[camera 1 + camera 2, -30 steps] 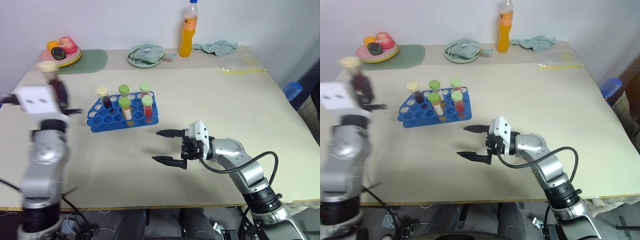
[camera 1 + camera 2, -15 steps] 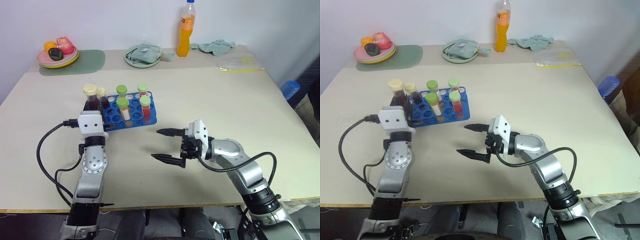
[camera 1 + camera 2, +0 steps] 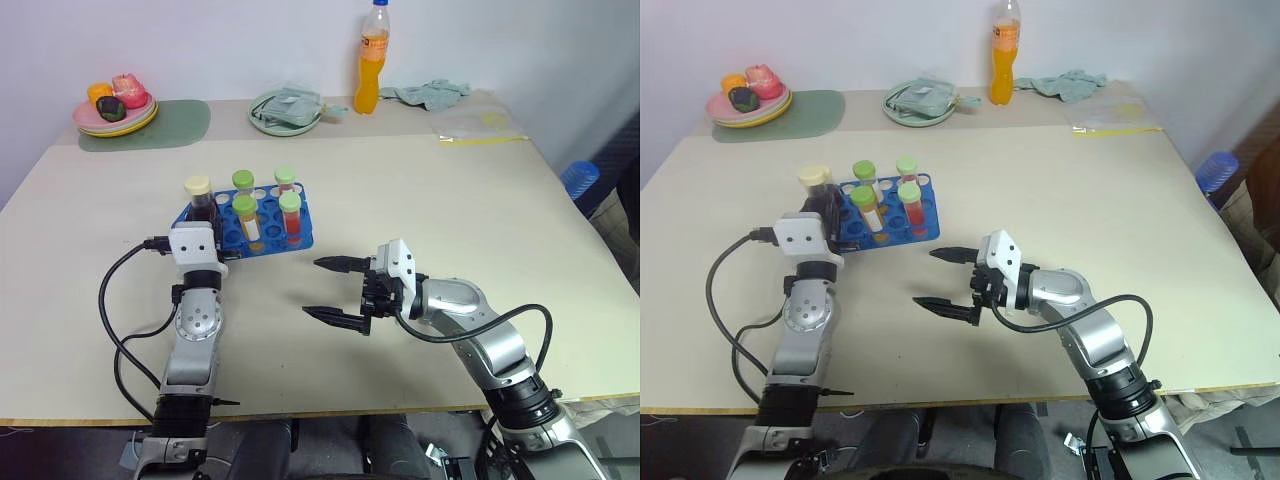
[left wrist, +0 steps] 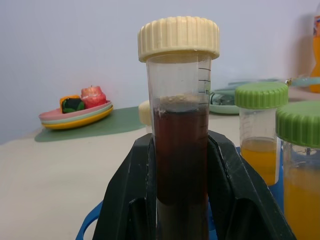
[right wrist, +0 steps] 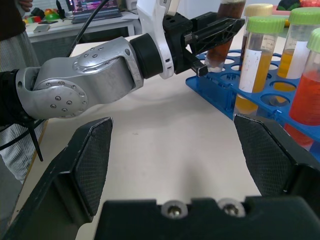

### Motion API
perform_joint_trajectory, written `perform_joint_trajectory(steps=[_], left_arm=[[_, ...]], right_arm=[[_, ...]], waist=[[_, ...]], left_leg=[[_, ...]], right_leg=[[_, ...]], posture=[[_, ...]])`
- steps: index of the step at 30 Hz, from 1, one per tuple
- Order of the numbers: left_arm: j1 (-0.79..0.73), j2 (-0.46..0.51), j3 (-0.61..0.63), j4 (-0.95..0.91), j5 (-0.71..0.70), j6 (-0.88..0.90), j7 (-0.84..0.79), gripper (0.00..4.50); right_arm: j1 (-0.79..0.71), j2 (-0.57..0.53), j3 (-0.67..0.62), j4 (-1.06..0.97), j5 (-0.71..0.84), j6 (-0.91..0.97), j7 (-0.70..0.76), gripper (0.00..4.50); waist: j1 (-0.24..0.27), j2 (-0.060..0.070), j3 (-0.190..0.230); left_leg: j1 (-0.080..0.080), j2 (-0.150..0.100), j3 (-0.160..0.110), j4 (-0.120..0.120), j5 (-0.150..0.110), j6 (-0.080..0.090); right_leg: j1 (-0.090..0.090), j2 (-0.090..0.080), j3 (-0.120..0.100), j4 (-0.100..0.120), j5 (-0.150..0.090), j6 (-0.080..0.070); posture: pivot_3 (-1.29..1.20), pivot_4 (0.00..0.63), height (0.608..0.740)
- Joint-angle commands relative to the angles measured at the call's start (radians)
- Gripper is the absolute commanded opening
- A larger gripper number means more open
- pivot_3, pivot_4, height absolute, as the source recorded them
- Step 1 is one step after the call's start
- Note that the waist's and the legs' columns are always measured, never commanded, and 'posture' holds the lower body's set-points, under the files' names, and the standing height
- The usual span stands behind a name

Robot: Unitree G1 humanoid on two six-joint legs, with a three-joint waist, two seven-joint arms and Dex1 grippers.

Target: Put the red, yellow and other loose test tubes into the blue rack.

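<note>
The blue rack point(image 3: 303, 239) stands left of the table's middle, and several green-capped tubes of yellow and red liquid stand upright in it. My left gripper point(image 3: 204, 216) is shut on a test tube point(image 4: 180, 125) of dark maroon liquid with a cream cap, held upright at the rack's near left corner. The tube's lower end point(image 5: 215, 62) is level with the rack's top; I cannot tell if it is in a hole. Another cream cap point(image 4: 144, 112) peeks from behind it. My right gripper point(image 3: 313, 289) hangs open and empty over the table, right of the rack.
Along the back edge stand an orange drink bottle point(image 3: 372, 60), a green plate with a cloth point(image 3: 290, 108) and a plate of toy fruit point(image 3: 115, 105) on a green mat. A grey cloth point(image 3: 430, 93) and a plastic bag point(image 3: 480, 125) lie at the back right.
My left arm has swung down and to the right from the table's left side, bringing the maroon tube to the rack's near left corner. The right gripper has stayed put.
</note>
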Motion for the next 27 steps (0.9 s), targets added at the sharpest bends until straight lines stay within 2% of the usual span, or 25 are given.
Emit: perform_joint_trajectory(steps=[1,17,22,23,25,27], left_arm=[[-0.014,-0.010,0.014,0.025,0.005,-0.051,0.004,0.76],[-0.046,-0.034,0.036,0.139,0.022,-0.153,0.038,0.76],[-0.033,-0.046,0.042,0.126,-0.044,-0.138,-0.012,0.76],[-0.029,-0.047,0.045,0.120,-0.042,-0.142,-0.009,1.79],[-0.018,-0.049,0.048,0.107,-0.028,-0.147,0.001,2.59],[-0.001,-0.054,0.049,0.073,-0.055,-0.135,-0.021,3.69]], right_arm=[[-0.001,0.010,-0.018,-0.042,0.024,-0.004,-0.007,4.27],[-0.003,0.004,-0.021,-0.042,0.034,0.003,-0.007,4.27],[-0.002,0.001,-0.020,-0.046,0.039,0.007,-0.009,4.27],[-0.001,0.001,-0.020,-0.047,0.039,0.007,-0.010,4.27],[0.004,-0.001,-0.023,-0.049,0.038,0.003,-0.010,4.27],[0.005,-0.002,-0.031,-0.049,0.034,-0.010,-0.014,4.27]], waist=[[0.001,0.000,0.000],[0.000,0.000,0.000],[0.000,0.000,0.000],[0.000,0.000,0.000],[0.000,0.000,0.000],[-0.002,0.000,0.000]], left_leg=[[0.000,0.000,0.000,0.000,0.000,0.000],[0.000,0.000,0.000,0.000,0.000,0.000],[0.000,0.000,0.000,0.000,0.000,0.000],[0.000,0.000,0.000,0.000,0.000,0.000],[0.000,0.000,-0.001,0.000,0.000,0.000],[0.000,0.000,-0.001,0.000,0.000,0.000]], right_leg=[[0.000,0.000,0.000,0.000,0.000,0.000],[0.000,0.000,0.000,0.000,0.000,0.000],[0.000,0.000,0.000,0.000,0.000,0.000],[0.000,0.000,0.000,0.000,0.000,0.000],[0.000,0.000,0.000,0.000,0.000,0.000],[0.000,0.000,0.000,0.000,0.000,0.000]], posture=[[0.00,0.150,0.740],[0.00,0.150,0.740],[0.00,0.150,0.740],[0.00,0.150,0.740],[0.00,0.150,0.740],[0.00,0.150,0.740]])
